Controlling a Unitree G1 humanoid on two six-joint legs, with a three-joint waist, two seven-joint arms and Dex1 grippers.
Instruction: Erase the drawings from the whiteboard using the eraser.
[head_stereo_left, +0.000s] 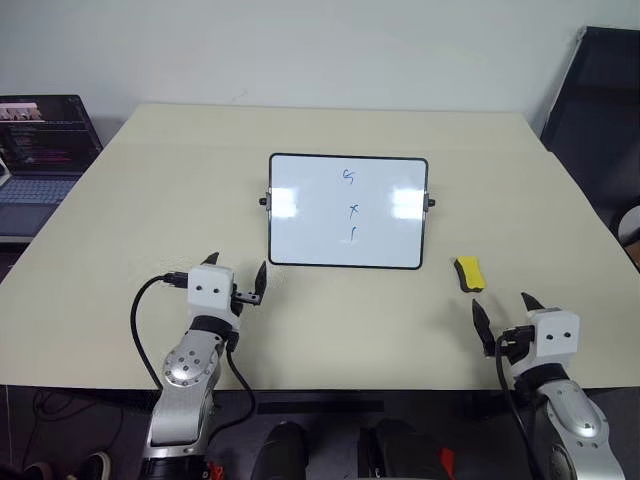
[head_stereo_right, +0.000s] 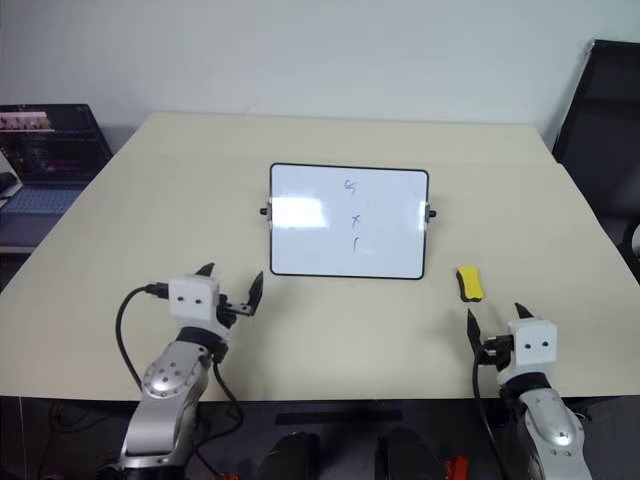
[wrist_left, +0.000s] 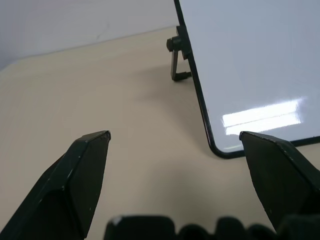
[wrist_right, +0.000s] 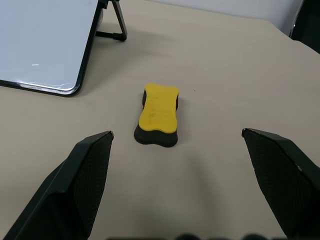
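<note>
Right end effector (head_stereo_left: 502, 318) spread, empty; eraser (wrist_right: 158, 115) just ahead on surface (head_stereo_left: 120, 230) | left end effector (head_stereo_left: 237, 276) spread near board (head_stereo_left: 300, 225) corner | risk: you nudge eraser away, or tip propped board; drawings (head_stereo_left: 351, 207) intact

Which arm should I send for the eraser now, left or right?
Right. The eraser lies on the table just ahead of the right gripper, whose fingers stand open and empty, framing it in the wrist view. The left gripper sits across the whiteboard, farther away.
</note>
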